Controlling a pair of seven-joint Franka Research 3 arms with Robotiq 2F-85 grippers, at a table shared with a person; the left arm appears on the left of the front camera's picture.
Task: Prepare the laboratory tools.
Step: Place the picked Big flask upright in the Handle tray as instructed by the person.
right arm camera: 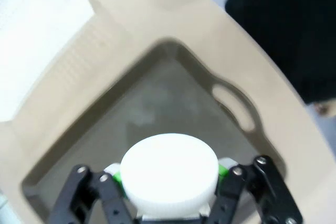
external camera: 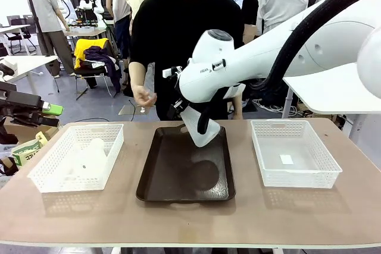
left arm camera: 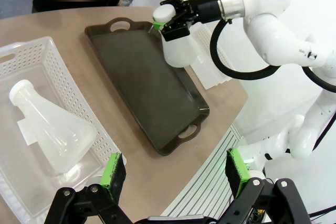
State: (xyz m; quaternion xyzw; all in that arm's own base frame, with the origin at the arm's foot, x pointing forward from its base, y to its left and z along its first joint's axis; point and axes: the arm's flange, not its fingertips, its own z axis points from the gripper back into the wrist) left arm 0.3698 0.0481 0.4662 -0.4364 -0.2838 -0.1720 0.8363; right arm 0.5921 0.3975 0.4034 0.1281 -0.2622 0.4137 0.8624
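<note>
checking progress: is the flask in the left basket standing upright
No, the flask lies on its side in the white basket.

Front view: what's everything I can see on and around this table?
Light brown table: 1, foreground.
Dark brown handled tray: 1, table centre.
White plastic mesh baskets: 2; left basket, right basket, flanking tray.
Translucent milky-white conical flasks: 2; lying flask in left basket, held flask over tray.
Person: 1, black top, far side.
Robot's left hand: open, raised at table's left end.
Robot's right hand: shut on held flask's neck.
</note>
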